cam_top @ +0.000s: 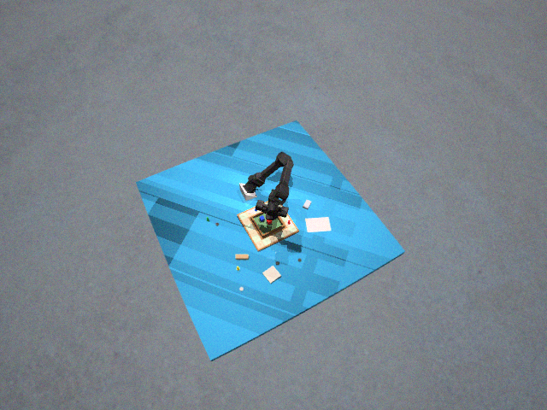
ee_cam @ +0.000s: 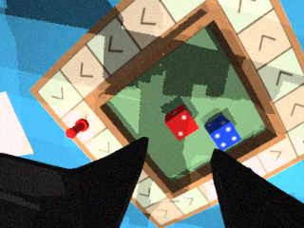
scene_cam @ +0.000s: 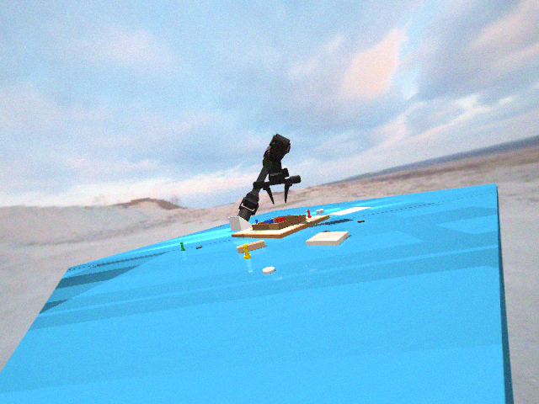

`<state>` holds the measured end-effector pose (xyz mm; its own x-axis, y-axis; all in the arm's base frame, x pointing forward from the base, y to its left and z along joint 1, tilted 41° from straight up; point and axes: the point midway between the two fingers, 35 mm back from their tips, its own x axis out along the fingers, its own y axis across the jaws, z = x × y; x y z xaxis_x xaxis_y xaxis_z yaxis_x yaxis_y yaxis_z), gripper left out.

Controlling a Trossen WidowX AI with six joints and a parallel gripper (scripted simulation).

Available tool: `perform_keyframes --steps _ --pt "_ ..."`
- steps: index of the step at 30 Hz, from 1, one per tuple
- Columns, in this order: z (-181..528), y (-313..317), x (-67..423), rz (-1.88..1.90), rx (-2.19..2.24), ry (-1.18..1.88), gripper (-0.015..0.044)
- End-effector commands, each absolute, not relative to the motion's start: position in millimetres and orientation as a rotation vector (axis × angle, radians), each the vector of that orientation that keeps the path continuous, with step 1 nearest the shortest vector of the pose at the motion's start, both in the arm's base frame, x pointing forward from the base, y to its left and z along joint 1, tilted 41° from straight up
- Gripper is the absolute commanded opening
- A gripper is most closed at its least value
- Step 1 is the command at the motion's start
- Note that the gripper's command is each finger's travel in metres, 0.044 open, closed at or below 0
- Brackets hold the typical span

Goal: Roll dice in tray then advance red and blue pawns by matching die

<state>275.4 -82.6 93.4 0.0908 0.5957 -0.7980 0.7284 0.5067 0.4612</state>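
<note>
The board [ee_cam: 62, 92] [cam_top: 261, 243] [scene_cam: 278, 233] has arrow squares around a green tray with a brown rim [ee_cam: 157, 62]. A red die [ee_cam: 181, 122] [cam_top: 268, 220] and a blue die [ee_cam: 223, 132] [cam_top: 261, 218] lie side by side on the tray floor. The blue die shows four pips on top; two pips show on the red die. The red pawn [ee_cam: 77, 129] [cam_top: 288, 221] [scene_cam: 308, 213] stands on a board square at the edge. The blue pawn stands on the board too. My gripper [ee_cam: 180, 148] [scene_cam: 279, 200] hangs above the tray, fingers apart, with nothing between them.
On the blue mat [cam_top: 212, 308] lie a white card [cam_top: 317, 224], a small white block [cam_top: 306, 203], a tan block [cam_top: 241, 256] [scene_cam: 251, 246], a yellow pawn [cam_top: 238, 267] [scene_cam: 246, 251], a green pawn [cam_top: 208, 218] [scene_cam: 182, 246], a white slab [cam_top: 271, 273] [scene_cam: 327, 237] and a white disc [cam_top: 241, 288] [scene_cam: 268, 269].
</note>
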Motion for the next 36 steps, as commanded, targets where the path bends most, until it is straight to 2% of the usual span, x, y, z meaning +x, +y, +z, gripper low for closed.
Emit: perform_keyframes --steps 1,7,36 --pt "128 -37 314 0.406 0.647 1.429 0.0200" --pt "151 0 332 0.732 0.305 1.262 0.0200" --pt "123 21 340 0.736 0.302 1.259 0.0200"
